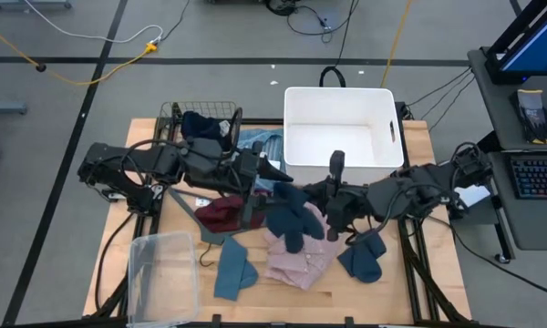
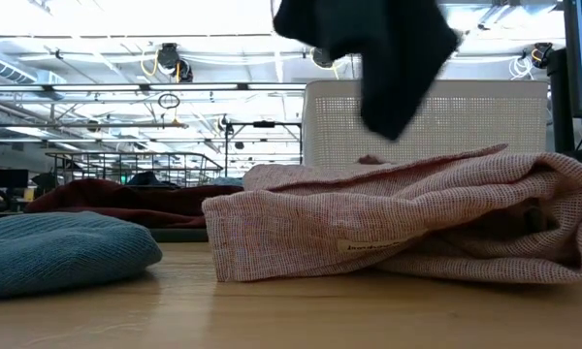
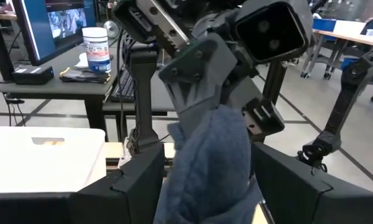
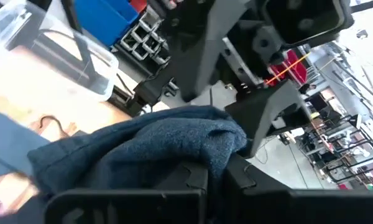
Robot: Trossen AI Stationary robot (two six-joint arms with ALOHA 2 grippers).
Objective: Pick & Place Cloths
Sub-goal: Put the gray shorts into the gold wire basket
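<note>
Handover in mid-air over the pile: the right gripper is clenched on the navy cloth, carrying its weight, while the left gripper stands open alongside it, ready to take it from the right arm

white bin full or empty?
Empty: the high view shows the white bin's bare floor, while the pink shirt lies on the table.

Both arms are matte black with blocky joints; the right wrist carries a grey two-lens camera housing.
</note>
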